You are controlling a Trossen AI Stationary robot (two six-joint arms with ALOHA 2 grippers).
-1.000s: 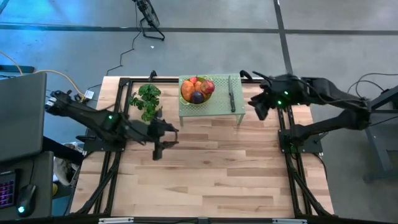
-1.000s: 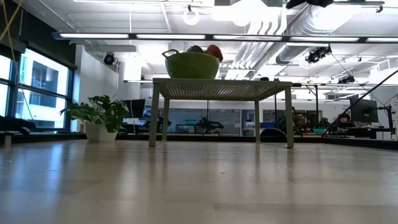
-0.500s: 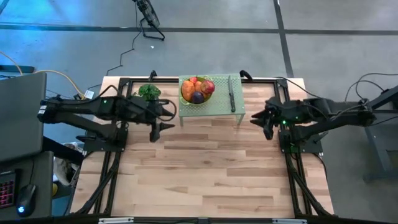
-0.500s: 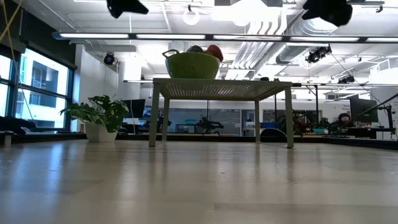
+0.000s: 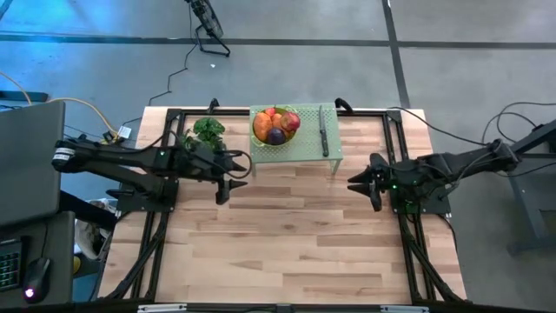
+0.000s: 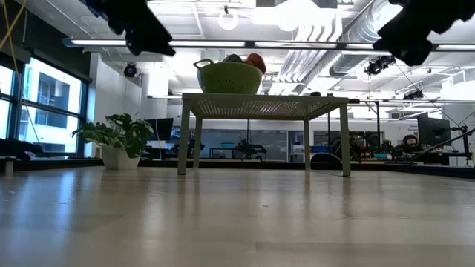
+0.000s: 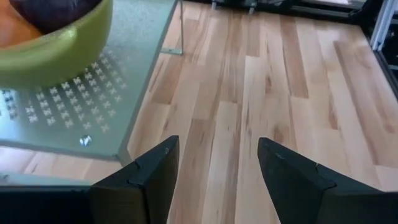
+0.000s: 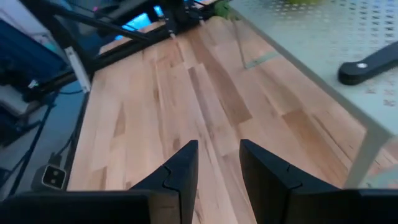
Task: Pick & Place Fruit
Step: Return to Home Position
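Note:
The fruit lies heaped in a green bowl: a red apple, orange pieces and a dark purple one. The bowl stands on a small pale green table at the far middle of the wooden table. My left gripper hangs open and empty to the left of the small table; its wrist view shows the bowl with the purple piece. My right gripper hangs empty to the small table's right, fingers a little apart.
A slim black-handled knife lies on the small table beside the bowl; its handle shows in the right wrist view. A potted leafy plant stands at the far left, close behind my left arm. Bare wood stretches toward the near edge.
Both grippers have come down into the low view. My left arm has swung toward the far edge, bringing its gripper closer to the small table's left side. My right gripper has moved toward the near edge and down, away from the small table's far right corner.

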